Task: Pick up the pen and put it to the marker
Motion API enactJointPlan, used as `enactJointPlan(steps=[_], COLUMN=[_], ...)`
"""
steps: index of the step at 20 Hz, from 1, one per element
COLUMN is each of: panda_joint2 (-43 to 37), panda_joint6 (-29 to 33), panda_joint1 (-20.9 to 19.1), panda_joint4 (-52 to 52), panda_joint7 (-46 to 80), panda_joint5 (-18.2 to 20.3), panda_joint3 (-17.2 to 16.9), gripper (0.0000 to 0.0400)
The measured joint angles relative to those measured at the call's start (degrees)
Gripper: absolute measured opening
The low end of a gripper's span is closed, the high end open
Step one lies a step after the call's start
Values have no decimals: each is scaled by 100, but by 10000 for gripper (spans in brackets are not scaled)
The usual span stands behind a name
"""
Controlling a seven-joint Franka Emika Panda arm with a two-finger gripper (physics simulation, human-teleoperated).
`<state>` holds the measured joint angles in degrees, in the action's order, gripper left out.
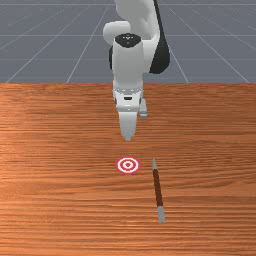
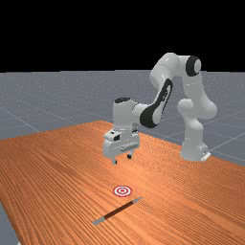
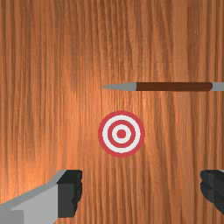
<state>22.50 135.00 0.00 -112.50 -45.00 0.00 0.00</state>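
Though near the marker (image 1: 127, 165), pen (image 1: 158, 187) apart, claw (image 2: 122, 159) open above.

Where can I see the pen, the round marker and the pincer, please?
Pen (image 1: 158, 188), front view: on its brown middle part.
Marker (image 3: 121, 134), wrist view: on the red spot at its centre.
Pincer (image 2: 122, 159), far view: midway between its two fingertips.
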Motion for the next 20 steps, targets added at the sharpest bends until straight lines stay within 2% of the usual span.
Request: enactJointPlan(steps=[1, 2, 3, 5, 6, 9, 11, 13, 14, 15, 16, 17, 18, 19, 20], panda_joint2=[0, 0, 0, 0, -10, -30, -42, -53, -86, -217, -243, -396, -358, -340, -336], panda_joint6=[0, 0, 0, 0, -74, -41, -58, -64, -38, 305, 82, 300, 119, 86, 145], panda_joint1=[0, 0, 0, 0, -176, -46, -40, -127, -106, -22, -9, -23, 137, 263, 279], panda_joint4=[0, 0, 0, 0, 14, 8, 10, -8, -60, -320, -310, -576, -477, -444, -453], panda_joint7=[0, 0, 0, 0, -359, -97, -96, -278, -235, -58, 33, -52, 348, 599, 765], panda_joint5=[0, 0, 0, 0, 410, 173, 172, 389, 340, 136, 138, 140, -182, -304, 45], panda_joint3=[0, 0, 0, 0, 161, 80, 82, 168, 148, 69, 54, 68, -24, -27, 90], gripper=[243, 148, 90, 33, 20, 5, 2, 1, 0, 0, 0, 0, 0, 0, 0])
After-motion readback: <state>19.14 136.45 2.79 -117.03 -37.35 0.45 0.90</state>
